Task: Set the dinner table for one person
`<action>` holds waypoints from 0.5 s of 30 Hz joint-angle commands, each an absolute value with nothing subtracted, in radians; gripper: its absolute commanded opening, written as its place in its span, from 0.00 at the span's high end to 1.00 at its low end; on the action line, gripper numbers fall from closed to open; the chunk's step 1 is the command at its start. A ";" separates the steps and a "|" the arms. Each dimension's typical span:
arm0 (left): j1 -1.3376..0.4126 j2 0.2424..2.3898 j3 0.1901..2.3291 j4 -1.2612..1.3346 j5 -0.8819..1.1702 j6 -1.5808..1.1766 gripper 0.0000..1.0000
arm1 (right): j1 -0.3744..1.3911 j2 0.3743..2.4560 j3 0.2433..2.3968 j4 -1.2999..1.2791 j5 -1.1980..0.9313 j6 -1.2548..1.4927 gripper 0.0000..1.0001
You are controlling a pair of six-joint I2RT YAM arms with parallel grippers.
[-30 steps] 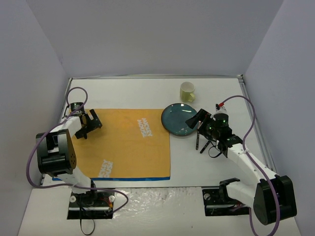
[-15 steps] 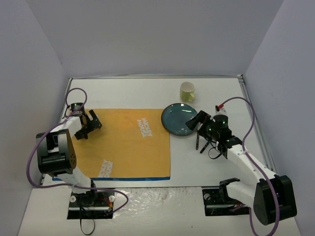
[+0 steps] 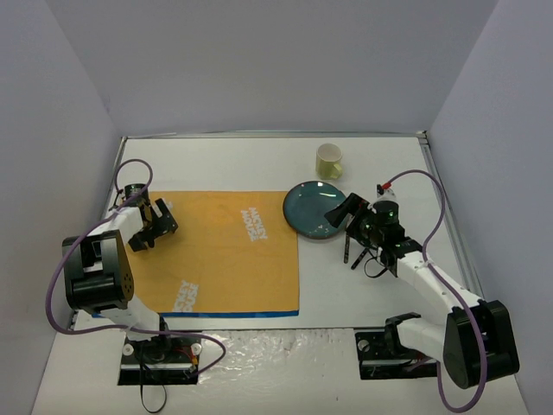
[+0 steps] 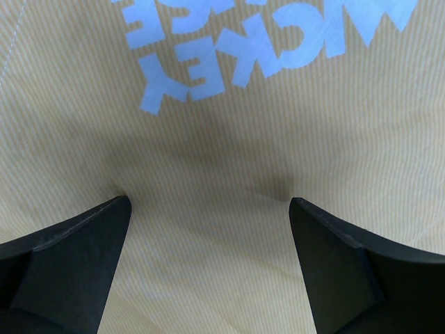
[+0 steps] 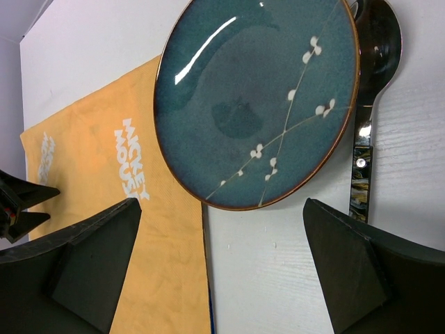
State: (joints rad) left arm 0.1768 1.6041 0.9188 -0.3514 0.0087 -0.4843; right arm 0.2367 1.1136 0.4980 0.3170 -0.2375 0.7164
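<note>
The dinner table [image 3: 251,164] is a wide white top. An orange placemat [image 3: 216,255] with white lettering lies on its left half. Overlapping the mat's right edge sits a dark blue plate [image 3: 311,210] with white blossom marks [image 5: 257,97]. A dark shiny spoon [image 5: 363,139] lies along the plate's right side. Behind the plate stands a pale yellow mug [image 3: 328,161]. My left gripper [image 3: 154,226] hovers open low over the mat's left part [image 4: 208,202], holding nothing. My right gripper [image 3: 346,226] is open just short of the plate's near-right rim [image 5: 221,209], empty.
Grey walls close in the table on three sides. The placemat's blue hem [image 3: 216,314] runs along its near edge. Dark utensils lie under my right gripper. Both arm bases stand at the near edge on a crinkled sheet [image 3: 276,363].
My left gripper has drifted slightly toward the mat's near edge. The right gripper has barely shifted near the plate. Nothing was taken or let go.
</note>
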 commanded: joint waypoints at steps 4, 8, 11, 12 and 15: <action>0.183 1.544 0.913 -0.390 -0.014 -0.513 0.05 | 0.242 1.147 0.499 0.441 -0.237 0.764 0.00; 0.183 1.501 0.939 -0.415 -0.001 -0.523 0.05 | 0.242 1.181 0.494 0.451 -0.226 0.799 0.00; 0.183 1.435 0.979 -0.456 0.000 -0.517 0.05 | 0.242 1.206 0.487 0.460 -0.215 0.836 0.00; 0.182 1.398 0.993 -0.476 0.022 -0.517 0.04 | 0.242 1.217 0.484 0.458 -0.203 0.848 0.00; 0.178 1.306 1.018 -0.509 0.080 -0.517 0.04 | 0.242 1.246 0.476 0.466 -0.190 0.871 0.00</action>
